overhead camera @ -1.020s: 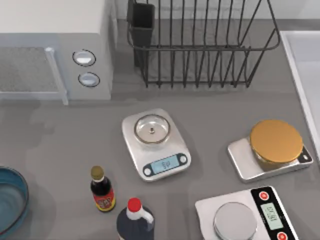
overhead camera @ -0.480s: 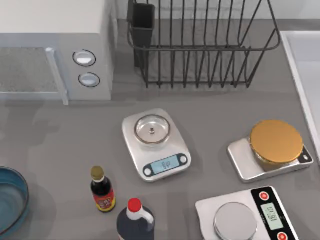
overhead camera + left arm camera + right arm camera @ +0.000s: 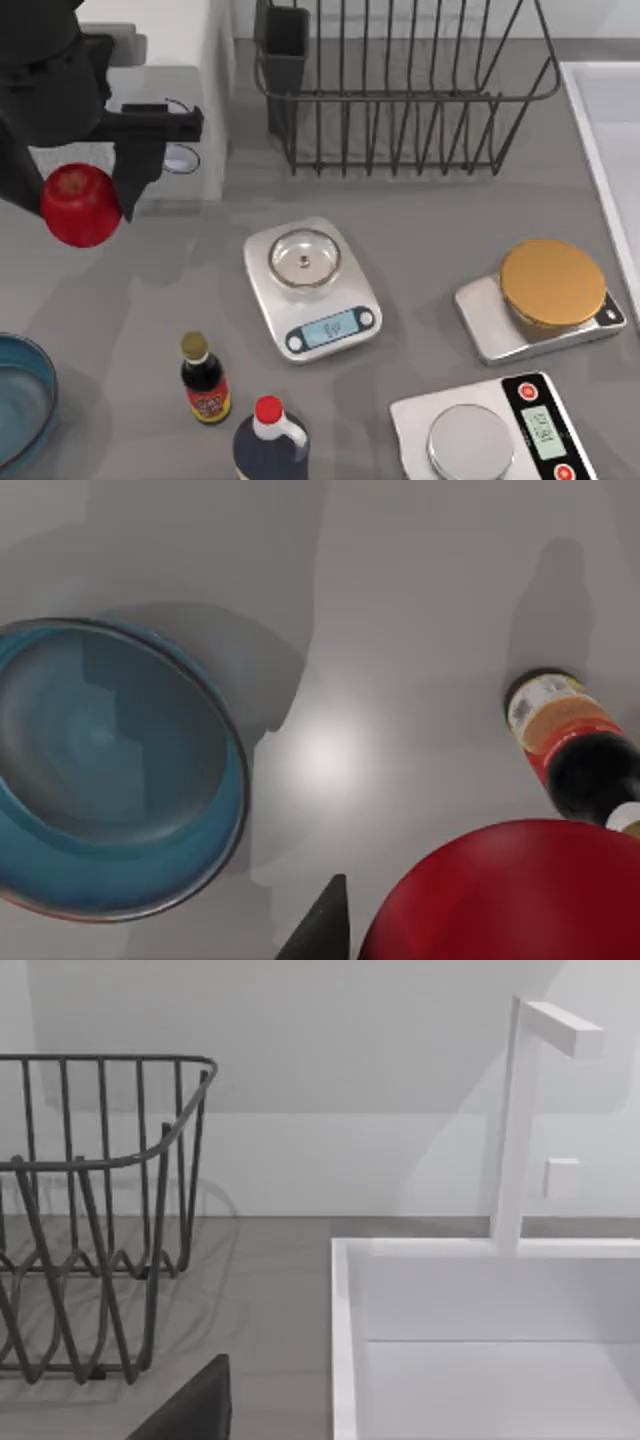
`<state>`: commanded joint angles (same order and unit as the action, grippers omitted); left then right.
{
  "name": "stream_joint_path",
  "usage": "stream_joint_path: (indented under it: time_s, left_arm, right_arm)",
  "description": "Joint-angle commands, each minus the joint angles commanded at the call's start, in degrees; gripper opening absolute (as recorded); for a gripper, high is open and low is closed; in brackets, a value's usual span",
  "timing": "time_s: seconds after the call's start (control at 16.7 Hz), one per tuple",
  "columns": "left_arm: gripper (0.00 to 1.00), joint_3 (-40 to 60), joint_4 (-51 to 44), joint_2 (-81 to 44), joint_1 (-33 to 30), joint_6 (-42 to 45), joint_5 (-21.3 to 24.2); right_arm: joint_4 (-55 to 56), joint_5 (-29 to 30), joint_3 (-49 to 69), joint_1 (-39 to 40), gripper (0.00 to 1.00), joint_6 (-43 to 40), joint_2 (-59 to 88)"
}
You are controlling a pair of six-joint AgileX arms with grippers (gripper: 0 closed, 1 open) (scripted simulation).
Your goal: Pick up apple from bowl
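A glossy red apple (image 3: 80, 206) hangs high above the table at the left, in front of the microwave, with my left gripper (image 3: 82, 190) shut on it. In the left wrist view the apple (image 3: 510, 895) sits close under the camera beside one dark fingertip (image 3: 322, 928). The blue glass bowl (image 3: 22, 400) stands at the table's front left edge with nothing in it; the left wrist view shows the bowl (image 3: 100, 770) far below. A dark part of my right gripper (image 3: 190, 1410) appears near the sink.
A small dark sauce bottle (image 3: 205, 380) and a red-capped dark bottle (image 3: 270, 440) stand at the front. Three scales sit mid-table and right: (image 3: 310, 288), (image 3: 545, 298), (image 3: 490, 430). A wire dish rack (image 3: 400, 90) and microwave (image 3: 170, 130) are behind; a white sink (image 3: 480, 1350) is at the right.
My left arm has come into the top view at the upper left, carrying the apple. Earlier frames showed neither arm nor apple there. The bowl and other items have not moved.
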<state>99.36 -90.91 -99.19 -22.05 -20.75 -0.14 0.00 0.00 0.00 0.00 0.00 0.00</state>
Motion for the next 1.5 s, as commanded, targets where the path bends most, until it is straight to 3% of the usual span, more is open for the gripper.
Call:
stream_joint_path:
  time_s: [0.24,0.42,0.9,1.26,1.5]
  left_arm:
    - [0.00,0.58,6.44,-6.86,-15.34,-15.19,0.13]
    - [0.00,0.43,9.83,-9.65,-21.20,-21.06,0.19]
    - [0.00,0.63,12.45,-9.83,-22.14,-22.12,-0.89]
    - [0.00,-3.49,28.63,-10.92,-22.45,-22.99,-4.59]
    - [0.00,-13.78,35.52,-12.37,-22.11,-22.33,-2.70]
  right_arm:
    - [0.00,0.00,0.00,0.00,1.00,0.00,0.00]
    - [0.00,0.00,0.00,0.00,1.00,0.00,0.00]
    - [0.00,0.00,0.00,0.00,1.00,0.00,0.00]
    - [0.00,0.00,0.00,0.00,1.00,0.00,0.00]
    - [0.00,0.00,0.00,0.00,1.00,0.00,0.00]
